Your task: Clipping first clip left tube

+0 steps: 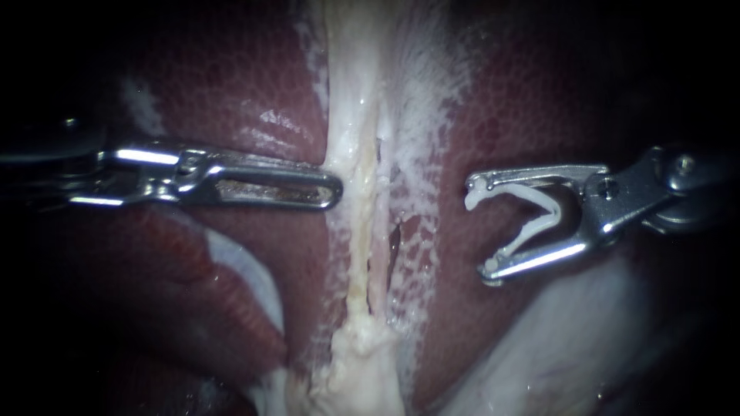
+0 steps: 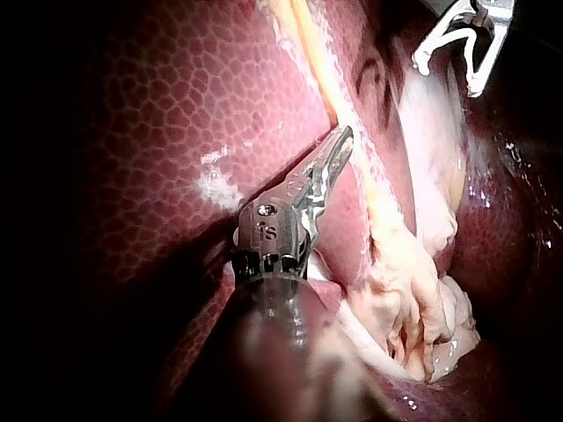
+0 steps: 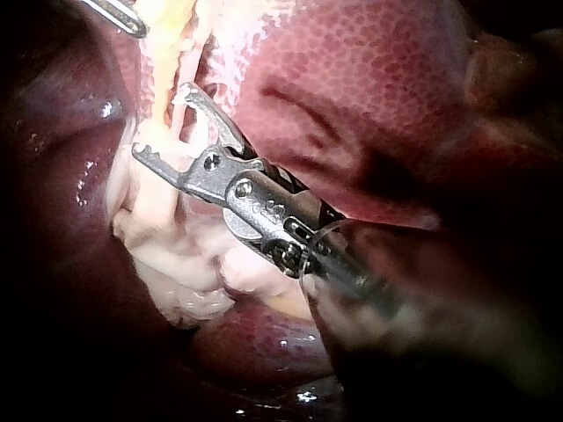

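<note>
A pale strand of tissue runs down the middle of the liver (image 1: 223,85). A yellowish tube (image 1: 357,246) lies on its left side and a thinner tube (image 1: 380,200) just to the right. My left instrument (image 1: 333,189) comes in level, jaws shut, its tip against the strand's left edge. My right instrument (image 1: 479,227) stands clear to the right of the strand. Its jaws are spread wide around a white V-shaped clip (image 1: 536,219) that touches both. In the left wrist view the left instrument's tip (image 2: 341,141) lies beside the yellow tube (image 2: 308,35). The clip (image 2: 444,40) shows far ahead.
A lump of whitish fatty tissue (image 1: 358,370) sits where the strand ends below. Netlike white film (image 1: 420,115) covers the liver right of the tubes, with a small dark slit (image 1: 394,240) in it. A pale smooth surface (image 1: 570,339) lies under the right instrument.
</note>
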Available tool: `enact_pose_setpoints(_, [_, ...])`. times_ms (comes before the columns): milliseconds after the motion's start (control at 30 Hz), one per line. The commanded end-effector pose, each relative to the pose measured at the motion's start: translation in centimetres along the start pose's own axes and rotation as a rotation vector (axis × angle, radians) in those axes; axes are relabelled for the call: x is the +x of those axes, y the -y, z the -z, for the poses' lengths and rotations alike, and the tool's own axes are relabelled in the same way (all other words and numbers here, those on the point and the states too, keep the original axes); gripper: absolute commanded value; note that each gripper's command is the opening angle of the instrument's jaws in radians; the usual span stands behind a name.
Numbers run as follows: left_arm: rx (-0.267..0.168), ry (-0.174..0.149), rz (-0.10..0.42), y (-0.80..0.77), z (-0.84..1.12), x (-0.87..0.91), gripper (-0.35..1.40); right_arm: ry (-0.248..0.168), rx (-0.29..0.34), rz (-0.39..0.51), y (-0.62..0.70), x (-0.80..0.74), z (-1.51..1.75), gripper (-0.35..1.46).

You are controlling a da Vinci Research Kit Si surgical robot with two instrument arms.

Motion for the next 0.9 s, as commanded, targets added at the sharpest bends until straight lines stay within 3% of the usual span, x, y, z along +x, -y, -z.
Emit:
enact_pose_setpoints(33, [0.001, 0.0, 0.0, 0.01, 0.0, 0.0, -0.35, 0.0, 0.0, 0.0, 0.0, 0.0, 0.0, 0.6])
enact_pose_setpoints(267, [0.007, -0.002, 0.009, 0.07, 0.13, -0.04, -0.35, 0.001, -0.005, 0.002, 0.02, -0.02, -0.04, 0.6])
enact_pose_setpoints(533, [0.025, 0.004, 0.017, 0.39, 0.4, -0.2, -0.35, 0.0, 0.026, -0.022, 0.08, -0.12, -0.24, 0.6])
enact_pose_setpoints(700, [0.026, 0.013, 0.019, 0.51, 0.49, -0.23, -0.35, 0.002, 0.054, -0.063, 0.16, -0.29, -0.54, 0.6])
enact_pose_setpoints(900, [0.028, 0.018, 0.02, 0.54, 0.55, -0.25, -0.35, 0.01, 0.096, -0.111, 0.28, -0.52, -0.98, 0.6])
